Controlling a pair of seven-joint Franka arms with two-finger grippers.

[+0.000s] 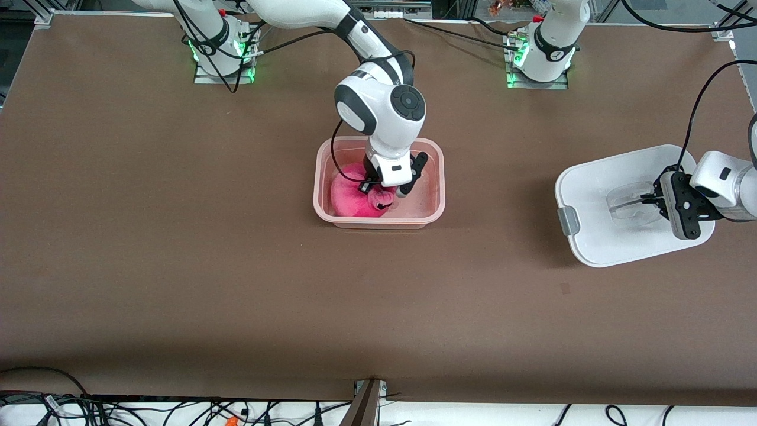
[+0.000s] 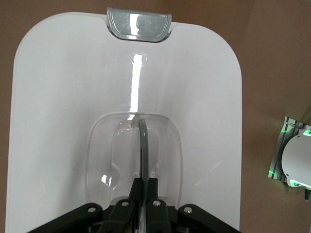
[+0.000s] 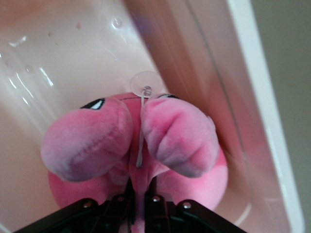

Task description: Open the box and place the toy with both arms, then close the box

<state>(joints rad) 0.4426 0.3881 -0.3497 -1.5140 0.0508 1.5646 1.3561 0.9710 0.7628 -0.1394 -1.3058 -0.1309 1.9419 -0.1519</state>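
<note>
The box (image 1: 320, 177) is an open pinkish tub in the middle of the table. The toy (image 1: 349, 195), a bright-pink plush, lies inside it at the right arm's end. My right gripper (image 1: 381, 192) reaches down into the tub. In the right wrist view the right gripper (image 3: 141, 187) pinches a fold of the toy (image 3: 97, 141) beside the tub wall (image 3: 204, 63). The white lid (image 1: 597, 236) is over the left arm's end of the table. My left gripper (image 1: 650, 200) is shut on its grey handle strip (image 2: 144, 145) in the clear recess of the lid (image 2: 63, 97).
One grey clip (image 1: 568, 220) shows on the lid's edge toward the tub, the same clip (image 2: 138, 24) in the left wrist view. A clear suction cup on a string (image 3: 146, 82) lies on the toy. Both arm bases (image 1: 225, 53) stand along the table's edge farthest from the front camera.
</note>
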